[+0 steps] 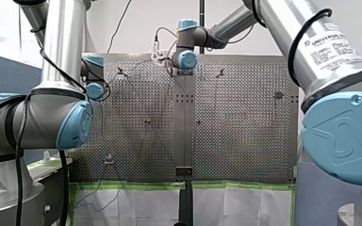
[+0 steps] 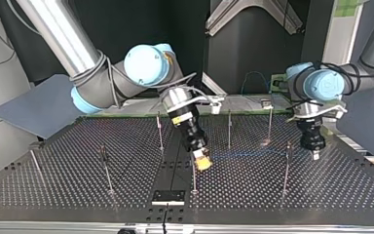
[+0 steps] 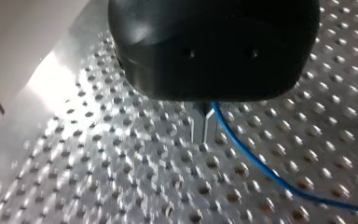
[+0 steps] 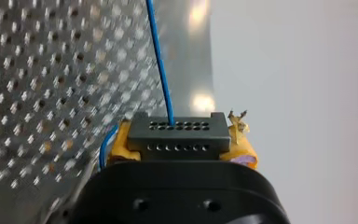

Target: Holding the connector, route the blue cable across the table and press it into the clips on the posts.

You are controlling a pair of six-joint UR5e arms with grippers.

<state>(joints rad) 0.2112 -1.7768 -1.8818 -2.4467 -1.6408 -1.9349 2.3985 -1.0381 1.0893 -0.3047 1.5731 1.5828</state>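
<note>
My right tool (image 2: 203, 161) pinches the connector (image 4: 177, 135) between yellow pads. The blue cable (image 4: 159, 60) runs just above the surface (image 2: 78, 165) to my left tool (image 2: 315, 155), whose grip cannot be told.

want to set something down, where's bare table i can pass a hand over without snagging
Free in the top view: the near-left stretch of table between the corner post and the second post, and its near-right corner beyond the last post. Crowded: the middle, where the blue cable runs from my right hand to my left hand.
</note>
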